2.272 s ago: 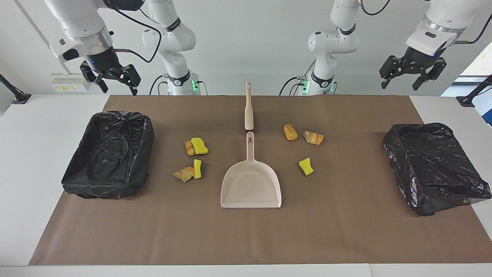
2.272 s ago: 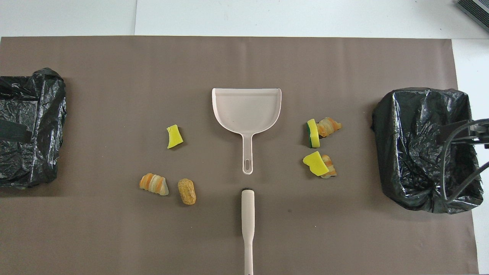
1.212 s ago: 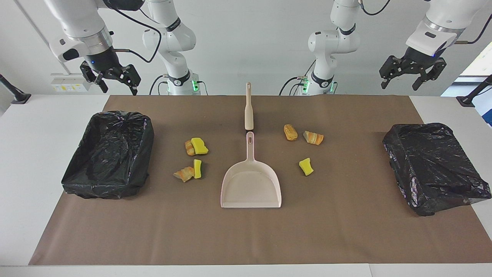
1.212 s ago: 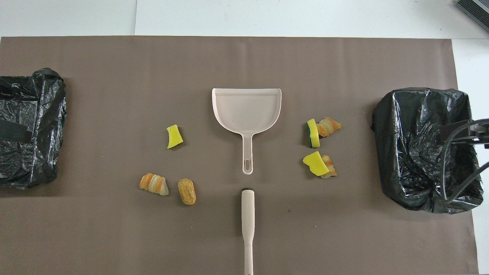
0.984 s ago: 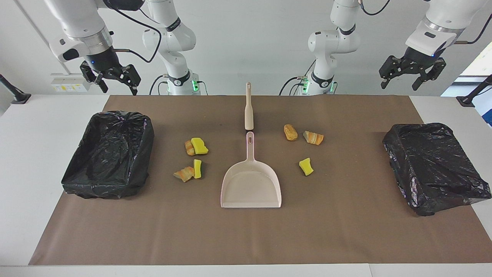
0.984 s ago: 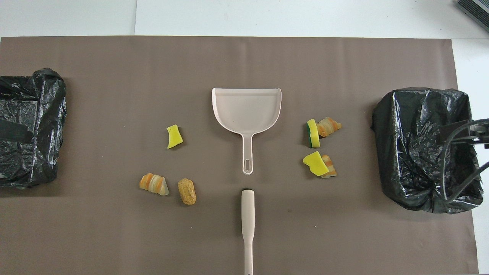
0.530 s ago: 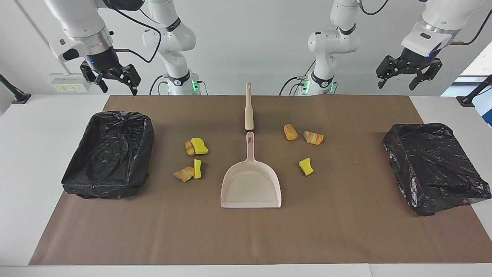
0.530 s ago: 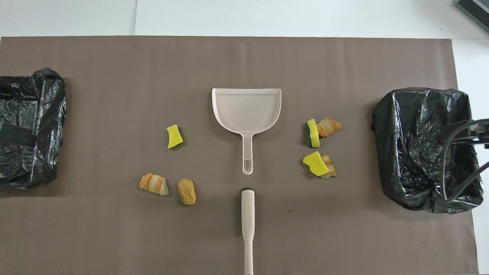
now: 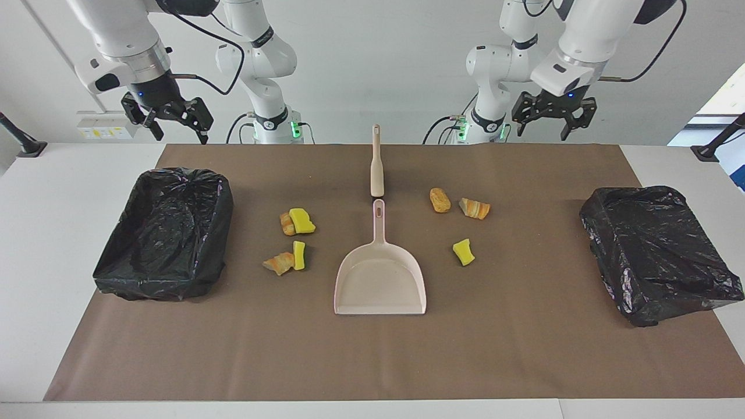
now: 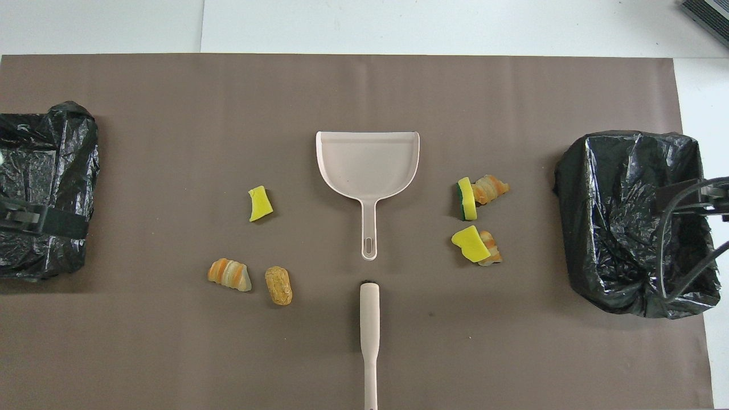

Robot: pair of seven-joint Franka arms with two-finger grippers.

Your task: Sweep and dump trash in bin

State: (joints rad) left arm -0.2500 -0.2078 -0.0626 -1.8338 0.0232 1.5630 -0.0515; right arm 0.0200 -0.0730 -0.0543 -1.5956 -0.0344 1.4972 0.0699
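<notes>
The trash lies on the brown mat around a beige dustpan (image 9: pixel 379 279) (image 10: pixel 367 165). Toward the right arm's end are two yellow wedges (image 9: pixel 301 221) (image 9: pixel 298 255), each with an orange lump (image 9: pixel 278 263) beside it. Toward the left arm's end lie a bread lump (image 9: pixel 440 199), a striped lump (image 9: pixel 474 208) and a yellow wedge (image 9: pixel 463 252) (image 10: pixel 261 204). A black-lined bin (image 9: pixel 163 233) (image 10: pixel 632 222) stands at the right arm's end, a second bin (image 9: pixel 657 250) (image 10: pixel 45 188) at the left arm's. My left gripper (image 9: pixel 550 131) hangs open and empty, high beside its arm's base. The right gripper (image 9: pixel 177 131) waits open and high up near its bin.
A beige brush handle (image 9: pixel 376 163) (image 10: pixel 369 330) lies in line with the dustpan's handle, nearer to the robots. The right arm's cables (image 10: pixel 683 239) cross over its bin in the overhead view. White table shows around the mat.
My left gripper has swung from above the left arm's end of the table in toward the middle. The right arm, dustpan and trash have not moved.
</notes>
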